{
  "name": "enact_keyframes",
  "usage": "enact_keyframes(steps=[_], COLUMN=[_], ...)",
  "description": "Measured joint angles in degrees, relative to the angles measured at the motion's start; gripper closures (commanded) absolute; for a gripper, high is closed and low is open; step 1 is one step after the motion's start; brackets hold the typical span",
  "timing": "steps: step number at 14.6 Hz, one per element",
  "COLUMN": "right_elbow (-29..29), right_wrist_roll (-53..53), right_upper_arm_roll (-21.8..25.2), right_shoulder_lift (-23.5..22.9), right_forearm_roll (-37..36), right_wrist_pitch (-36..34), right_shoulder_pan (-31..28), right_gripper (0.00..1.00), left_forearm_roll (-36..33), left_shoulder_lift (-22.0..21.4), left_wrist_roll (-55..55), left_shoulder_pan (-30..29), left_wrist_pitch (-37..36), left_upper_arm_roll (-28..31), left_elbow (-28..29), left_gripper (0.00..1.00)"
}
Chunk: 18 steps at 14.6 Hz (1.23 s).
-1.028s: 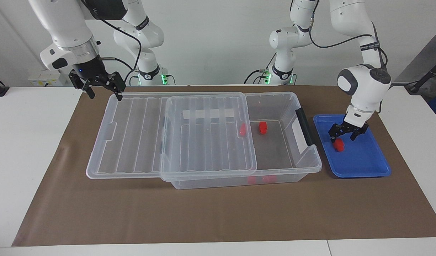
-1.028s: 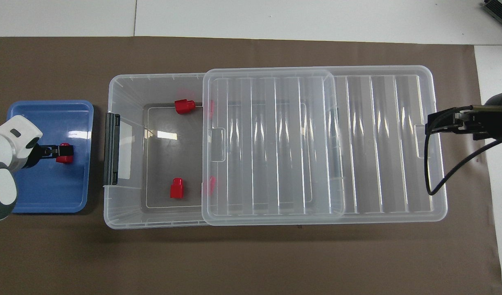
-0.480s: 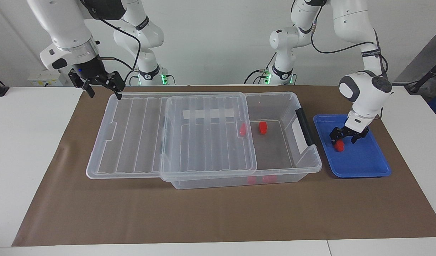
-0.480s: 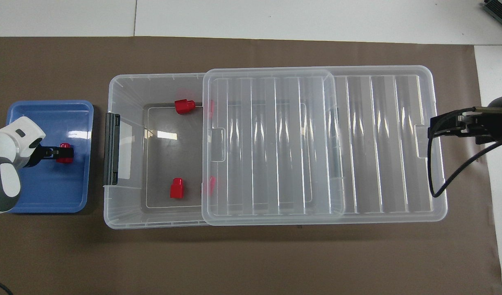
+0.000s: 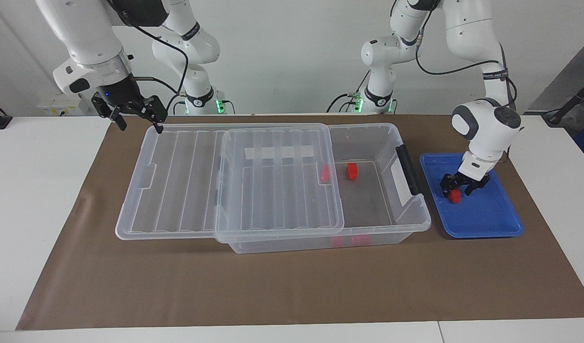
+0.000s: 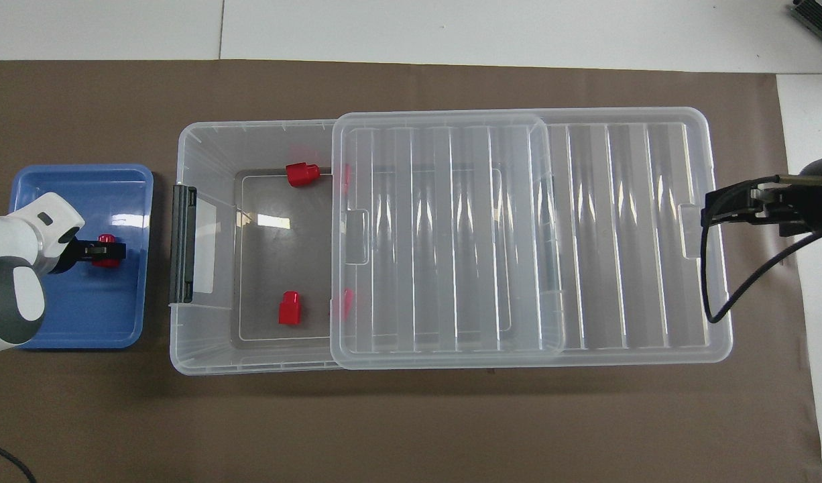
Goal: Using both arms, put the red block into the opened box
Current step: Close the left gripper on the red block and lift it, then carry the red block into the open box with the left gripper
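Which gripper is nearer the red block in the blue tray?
Left. The left gripper is down at the red block in the blue tray; the right gripper waits over the lid's far end.

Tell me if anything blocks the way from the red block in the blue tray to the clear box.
Nothing visible does. The small red plastic block lies in the shallow blue tray under the left gripper; the large clear plastic box beside it is uncovered at that end.
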<state>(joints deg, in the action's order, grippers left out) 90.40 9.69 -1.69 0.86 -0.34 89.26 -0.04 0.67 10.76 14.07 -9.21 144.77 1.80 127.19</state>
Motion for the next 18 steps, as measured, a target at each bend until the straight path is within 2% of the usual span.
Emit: enact_keyframes(steps=[1, 7, 9, 11, 14, 16, 18], right_elbow=[0.00, 0.00, 0.00, 0.00, 0.01, 0.02, 0.14], right_wrist_roll=[0.00, 0.00, 0.00, 0.00, 0.00, 0.00, 0.00], right_upper_arm_roll=[0.00, 0.02, 0.04, 0.15, 0.22, 0.23, 0.25], right_shoulder_lift=[0.00, 0.00, 0.00, 0.00, 0.00, 0.00, 0.00], right_forearm_roll=[0.00, 0.00, 0.00, 0.00, 0.00, 0.00, 0.00], right_wrist_pitch=[0.00, 0.00, 0.00, 0.00, 0.00, 0.00, -0.05], right_shoulder_pan=[-0.04, -0.13, -0.23, -0.39, -0.39, -0.39, -0.41], right_gripper=[0.00, 0.00, 0.00, 0.00, 0.00, 0.00, 0.00], left_forearm_roll=[0.00, 0.01, 0.80, 3.58, 5.20, 5.37, 5.38], left_shoulder_lift=[0.00, -0.01, -0.08, -0.32, -1.54, -2.36, -2.96], left_wrist_roll=[0.00, 0.02, -0.15, -0.71, -6.91, -16.28, -27.37], left_shoulder_pan=[0.01, 0.71, 1.32, 1.40, 1.50, 3.00, 7.48], left_wrist_pitch=[0.00, -1.76, -10.91, -23.44, -37.77, -42.49, -43.22], left_upper_arm_roll=[-0.03, -0.52, -0.58, -0.57, -1.32, -3.81, -5.73], left_elbow=[0.00, -2.12, -8.46, -17.64, -28.00, -31.78, -32.80], left_gripper=[1.00, 1.00, 1.00, 1.00, 1.00, 1.00, 1.00])
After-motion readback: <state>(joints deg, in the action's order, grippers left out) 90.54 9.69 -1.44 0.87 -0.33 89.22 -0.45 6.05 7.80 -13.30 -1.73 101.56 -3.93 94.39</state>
